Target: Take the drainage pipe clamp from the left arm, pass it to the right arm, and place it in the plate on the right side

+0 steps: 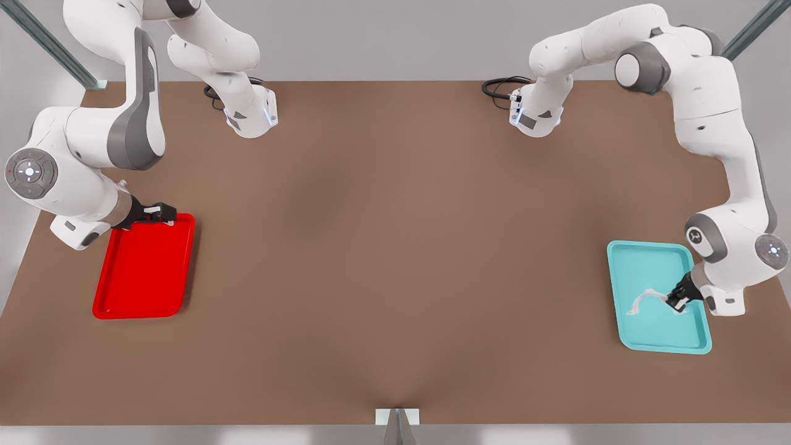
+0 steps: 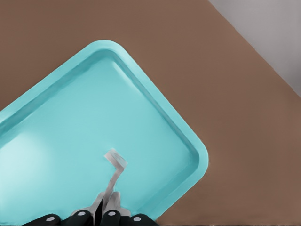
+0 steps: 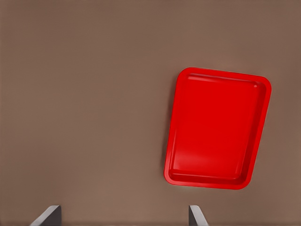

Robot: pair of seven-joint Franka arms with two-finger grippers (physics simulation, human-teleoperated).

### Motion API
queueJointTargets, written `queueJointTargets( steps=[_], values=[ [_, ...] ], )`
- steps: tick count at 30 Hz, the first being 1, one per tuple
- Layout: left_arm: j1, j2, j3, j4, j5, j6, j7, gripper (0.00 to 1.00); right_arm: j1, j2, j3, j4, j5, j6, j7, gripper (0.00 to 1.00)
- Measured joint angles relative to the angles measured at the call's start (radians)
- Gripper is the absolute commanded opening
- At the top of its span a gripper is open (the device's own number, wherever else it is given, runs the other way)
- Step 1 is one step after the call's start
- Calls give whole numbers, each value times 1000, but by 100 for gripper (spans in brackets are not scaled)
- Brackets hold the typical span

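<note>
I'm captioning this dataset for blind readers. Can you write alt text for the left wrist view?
The left gripper is shut on one foot of the white drainage pipe clamp, inside a teal tray on a brown table.

Between the two trays the brown surface [image 1: 395, 247] lay bare, a wide lane for my arms to meet. My left gripper [image 1: 678, 303] sat low inside the teal tray [image 1: 642, 259], hemmed by its raised rim. My right gripper [image 1: 162, 213] hung over the red plate's [image 1: 142, 272] far edge, jaws spread.
</note>
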Motion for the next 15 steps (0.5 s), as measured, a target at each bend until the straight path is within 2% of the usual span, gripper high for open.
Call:
queueJointTargets(
  steps=[3,6,9,15],
  values=[
    [-147,-83,-29,-8,-21,-91,-16,21,2,26,1,3,23,12,-11,100],
    [-276,-99,-122,-10,-14,-163,-79,21,56,109,15,32,84,52,-35,100],
    [-452,-43,-154,46,35,-208,-173,21,162,245,44,144,148,116,-63,100],
    [-703,134,-172,295,60,-251,-402,21,336,387,61,148,196,344,-182,100]
  ],
)
